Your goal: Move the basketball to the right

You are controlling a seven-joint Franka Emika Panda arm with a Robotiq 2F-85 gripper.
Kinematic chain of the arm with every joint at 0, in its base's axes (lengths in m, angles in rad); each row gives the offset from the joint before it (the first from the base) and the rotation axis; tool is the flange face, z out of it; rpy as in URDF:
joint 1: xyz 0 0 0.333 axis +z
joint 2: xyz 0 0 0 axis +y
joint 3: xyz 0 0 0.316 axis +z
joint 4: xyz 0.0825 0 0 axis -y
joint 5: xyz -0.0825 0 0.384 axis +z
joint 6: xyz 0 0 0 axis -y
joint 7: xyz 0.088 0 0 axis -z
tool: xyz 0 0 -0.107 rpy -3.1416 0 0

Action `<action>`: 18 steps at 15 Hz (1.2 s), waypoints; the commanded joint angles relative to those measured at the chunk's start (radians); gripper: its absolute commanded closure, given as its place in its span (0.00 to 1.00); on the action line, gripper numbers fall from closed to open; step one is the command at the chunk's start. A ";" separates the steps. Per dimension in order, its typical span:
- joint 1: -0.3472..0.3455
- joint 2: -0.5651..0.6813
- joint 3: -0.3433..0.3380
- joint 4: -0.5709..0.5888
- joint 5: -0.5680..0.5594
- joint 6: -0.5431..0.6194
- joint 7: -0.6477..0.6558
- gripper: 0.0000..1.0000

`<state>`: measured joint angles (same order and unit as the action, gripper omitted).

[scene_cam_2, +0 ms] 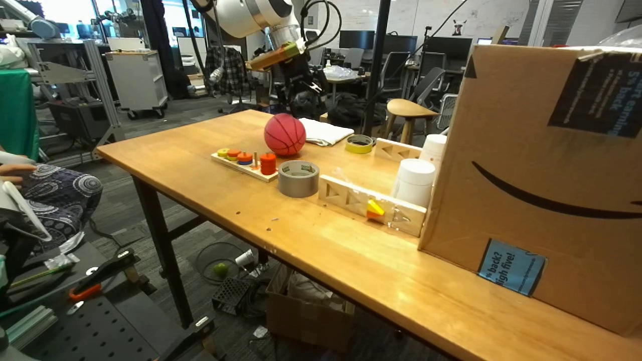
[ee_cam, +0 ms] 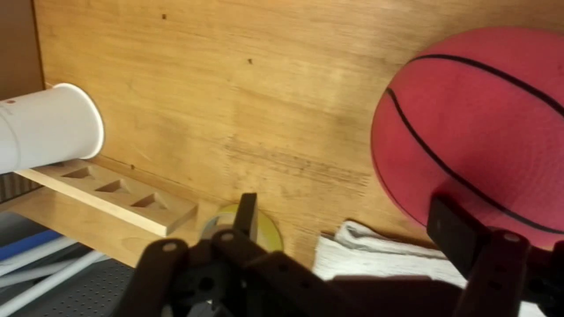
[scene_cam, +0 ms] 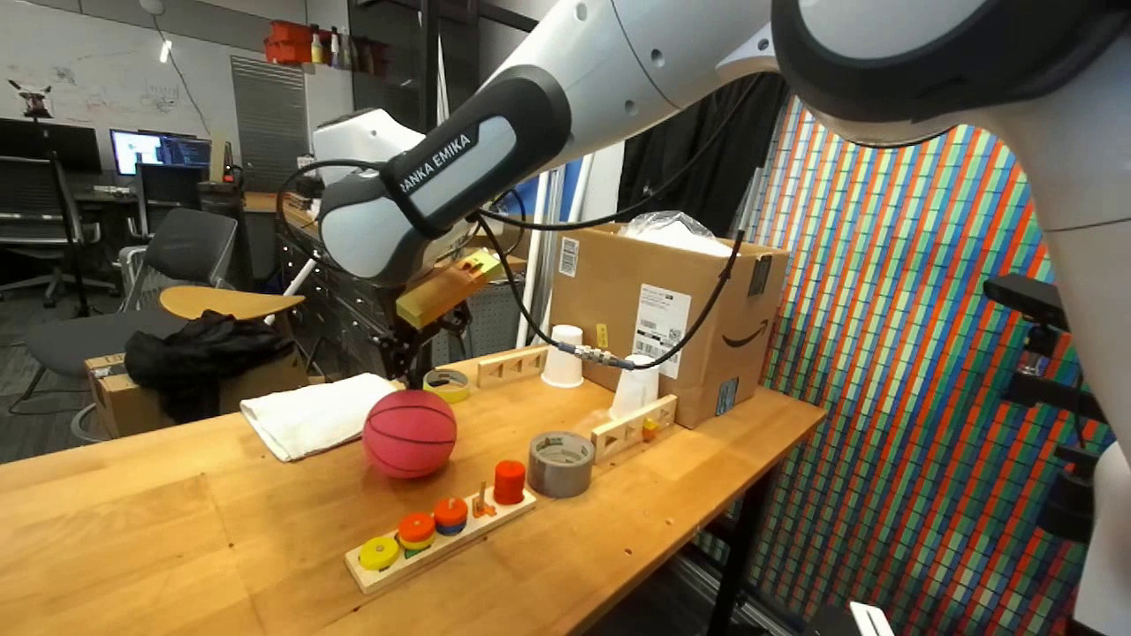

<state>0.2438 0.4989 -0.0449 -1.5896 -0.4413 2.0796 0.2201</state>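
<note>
A pinkish-red basketball with black lines sits on the wooden table. It also shows in the other views. My gripper is open, with its two dark fingers wide apart and nothing between them. In the wrist view one finger overlaps the ball's lower edge; I cannot tell whether it touches. In both exterior views the gripper hangs above the table, close to the ball and toward the white cloth side. Its fingertips are partly hard to make out there.
A white cloth lies beside the ball. A ring-stacking toy, grey tape roll, and yellow tape roll are nearby. Wooden strips, white cups and a large cardboard box stand at one end.
</note>
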 commanded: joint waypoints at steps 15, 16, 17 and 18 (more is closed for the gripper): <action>0.039 -0.353 0.090 -0.333 -0.436 0.041 0.353 0.00; 0.044 -0.377 0.118 -0.358 -0.415 0.046 0.373 0.00; 0.049 -0.396 0.145 -0.375 -0.395 0.044 0.391 0.00; 0.054 -0.410 0.175 -0.395 -0.370 0.053 0.403 0.00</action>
<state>0.2918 0.1787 0.0643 -1.8858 -0.8611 2.0983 0.5678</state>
